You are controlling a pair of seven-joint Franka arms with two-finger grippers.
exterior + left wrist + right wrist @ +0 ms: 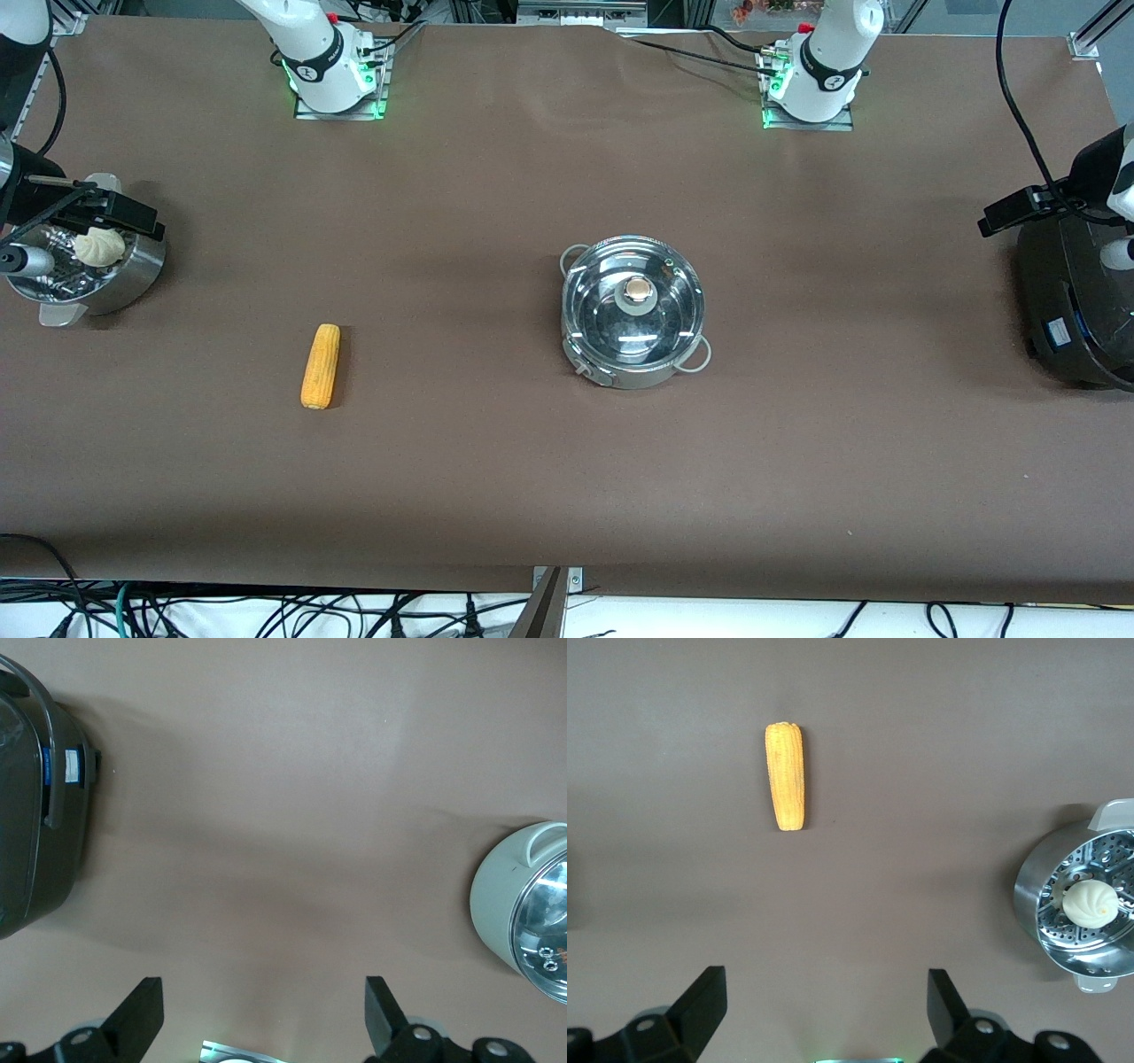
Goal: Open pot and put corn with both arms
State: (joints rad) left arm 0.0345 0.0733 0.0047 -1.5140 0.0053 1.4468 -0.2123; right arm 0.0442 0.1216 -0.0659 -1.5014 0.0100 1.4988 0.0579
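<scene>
The pot (633, 310) stands mid-table, a glass lid with a tan knob (637, 289) on it. It also shows at the edge of the left wrist view as the pot (500, 895). The corn (321, 365) lies flat on the brown table toward the right arm's end, slightly nearer the front camera than the pot. My right gripper (824, 983) hangs open and empty high over bare table, with the corn (785, 775) well clear of its fingers. Near the left arm's end, my left gripper (263, 988) is likewise open and empty over bare table.
A perforated steamer bowl (133, 266) holding a white bun (97, 246) sits at the right arm's end, under that arm's wrist. A large black cooker (1076, 301) stands at the left arm's end. Cables hang below the table's front edge.
</scene>
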